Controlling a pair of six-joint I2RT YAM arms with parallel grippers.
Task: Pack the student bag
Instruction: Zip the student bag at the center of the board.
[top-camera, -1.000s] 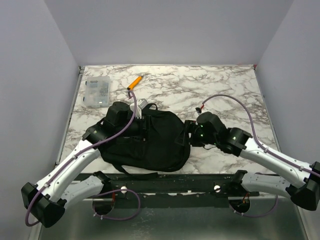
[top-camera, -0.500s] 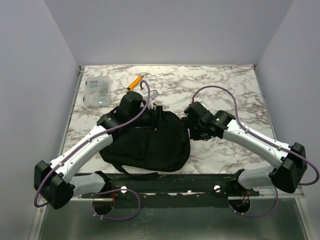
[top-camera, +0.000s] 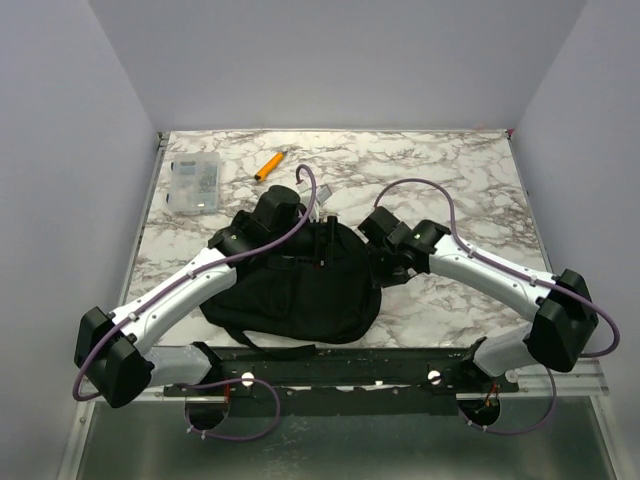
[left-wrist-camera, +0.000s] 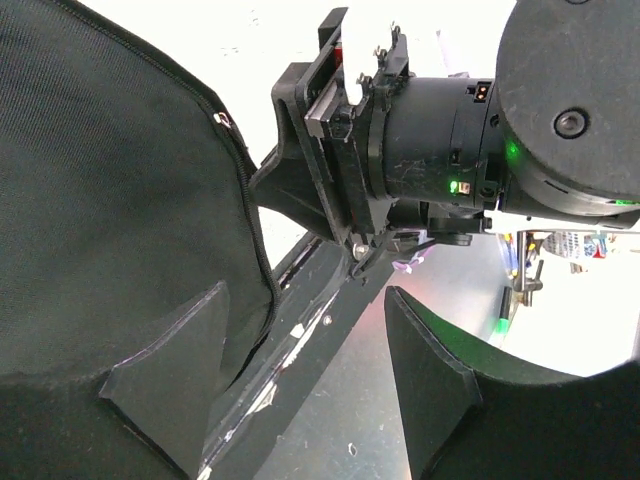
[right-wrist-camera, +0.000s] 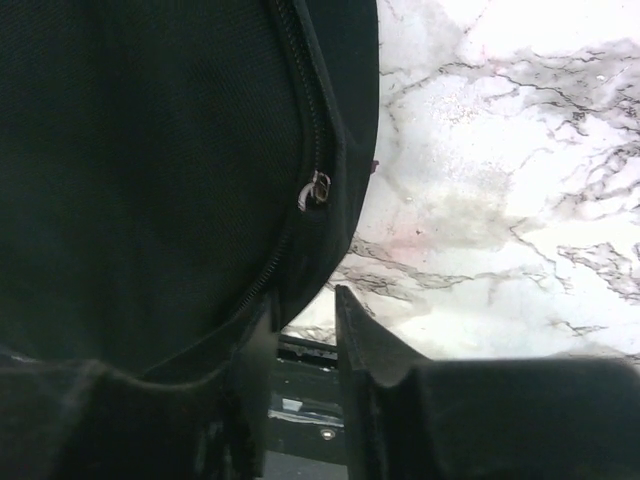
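The big black soft fabric backpack (top-camera: 290, 290) lies flat on the white marbled surface (top-camera: 450, 180), with both pairs of fingers at its right end. I'd say they are there to work the zip open for packing. The left fingers (left-wrist-camera: 195, 350) gape wide and empty, clear above the fabric. The right fingers (right-wrist-camera: 352, 330) stand close together with a slim gap and nothing visibly gripped, the metal zipper pull (right-wrist-camera: 318, 188) just above them. The bag's long axis runs roughly from left to right. Which end is its top, I can't tell.
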